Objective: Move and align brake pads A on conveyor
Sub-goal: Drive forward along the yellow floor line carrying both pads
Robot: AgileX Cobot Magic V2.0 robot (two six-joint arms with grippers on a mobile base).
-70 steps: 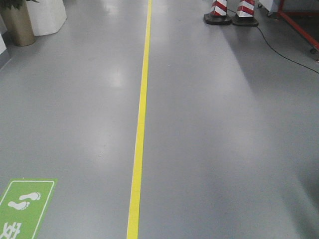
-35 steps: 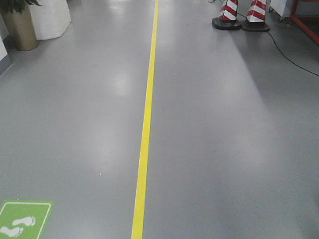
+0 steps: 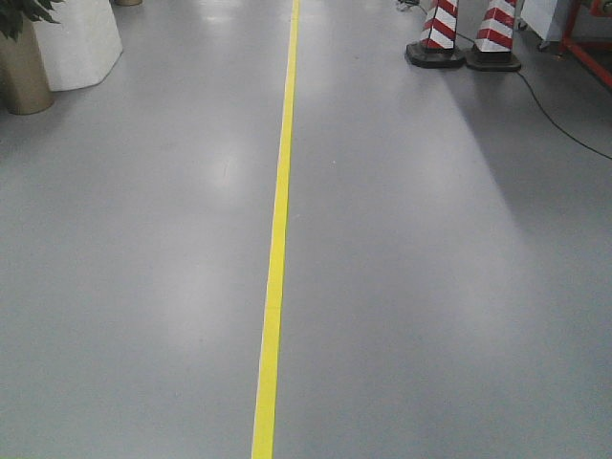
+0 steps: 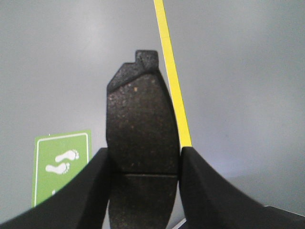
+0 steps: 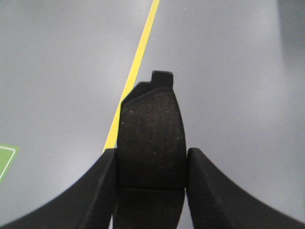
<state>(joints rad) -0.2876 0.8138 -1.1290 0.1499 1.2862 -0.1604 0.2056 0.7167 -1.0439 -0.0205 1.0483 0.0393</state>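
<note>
At left claw (image 4: 143, 150), right claw (image 5: 151, 150): pads (image 4: 138, 114) (image 5: 152, 119), seemingly clamped.

The floor (image 3: 411, 287) lies open along the yellow line (image 3: 275, 249). Obstacles keep to its far edges: two striped cones (image 3: 464, 33), a cable (image 3: 559, 120) and a red frame (image 3: 585, 44) on the right, a planter (image 3: 21, 72) and a white pillar (image 3: 81, 43) on the left. The jaw gap of the left gripper (image 4: 144, 151) is filled by a brake pad (image 4: 140, 119), and that of the right gripper (image 5: 152, 151) by another brake pad (image 5: 151, 124).
</note>
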